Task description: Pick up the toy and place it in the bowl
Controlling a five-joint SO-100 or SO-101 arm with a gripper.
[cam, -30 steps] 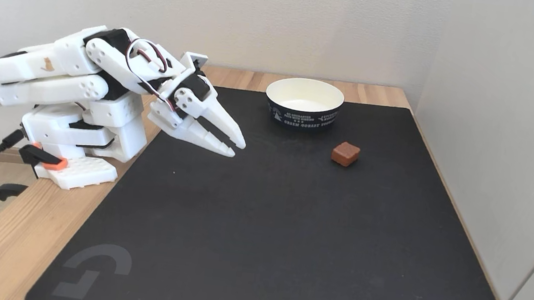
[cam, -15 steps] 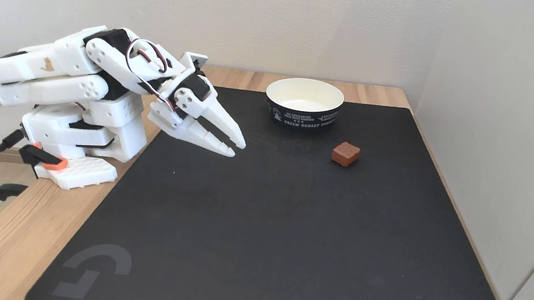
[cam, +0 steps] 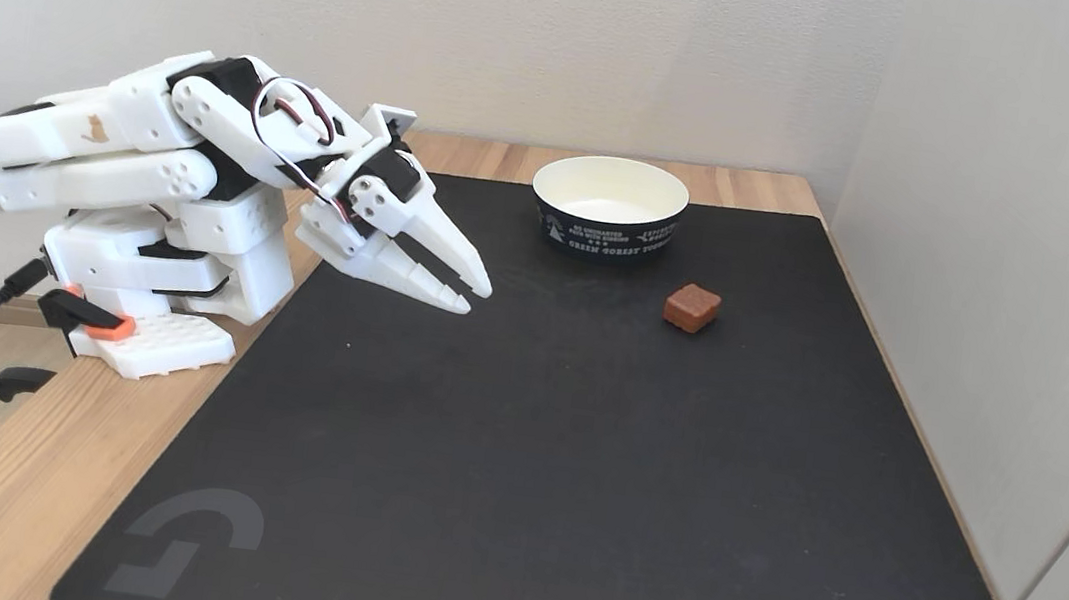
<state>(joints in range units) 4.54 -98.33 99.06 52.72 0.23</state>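
toy (cam: 692, 308), a small reddish-brown block, lies flat on the black mat (cam: 576, 466), just in front of the bowl (cam: 608, 208) and a little to its right in the fixed view, not touching it. the gripper (cam: 476, 297) hangs above the mat's left part, well apart from both, its white fingers (cam: 445, 248) nearly together with a thin gap, holding nothing.
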